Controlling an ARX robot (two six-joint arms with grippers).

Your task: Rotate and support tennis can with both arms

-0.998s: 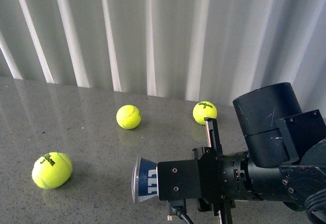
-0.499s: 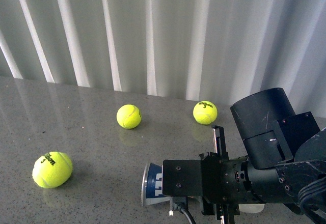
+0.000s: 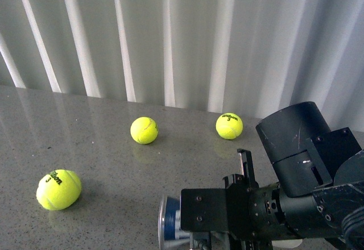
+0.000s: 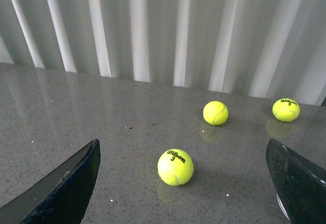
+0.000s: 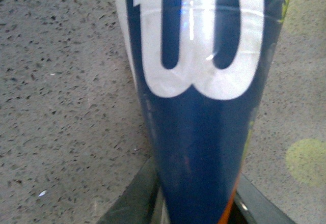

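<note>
**Front view.**
- Tennis can: clear tube with a navy label. Only its rimmed end showed, at the lower edge of the frame and low over the grey table. Whether it touched the table could not be told.
- Long axis: roughly level, running crosswise from the right arm toward the robot's left, rimmed end leading.
- Right gripper: judged closed about the can's body. Its tips were hidden behind the black housing.
- Tennis balls: three, loose, all well apart from the can.
- Pleated curtain behind.
- Left arm: not in this view.

**Left wrist view.**
- Left gripper: spread wide and holding nothing.
- Its dark fingers stood at the frame's two sides, with bare table and the balls seen between them.
- A thin pale curve just beside one finger was possibly the can's rim. Too little showed to be sure.

**Right wrist view.**
- The can filled the frame: navy label, large white W, an orange strip near the gripper.
- It ran lengthwise away from the camera, seated between two dark finger parts.
- Blurred yellow patches lay on the table beyond, not identified.

**Assessment.**
- The right arm was the one on the can.
- The free, rimmed end pointed to the left arm's side.
- The left gripper, open and apart from the can, would have to meet that end square to the axis to support it while the right wrist turned.
</note>
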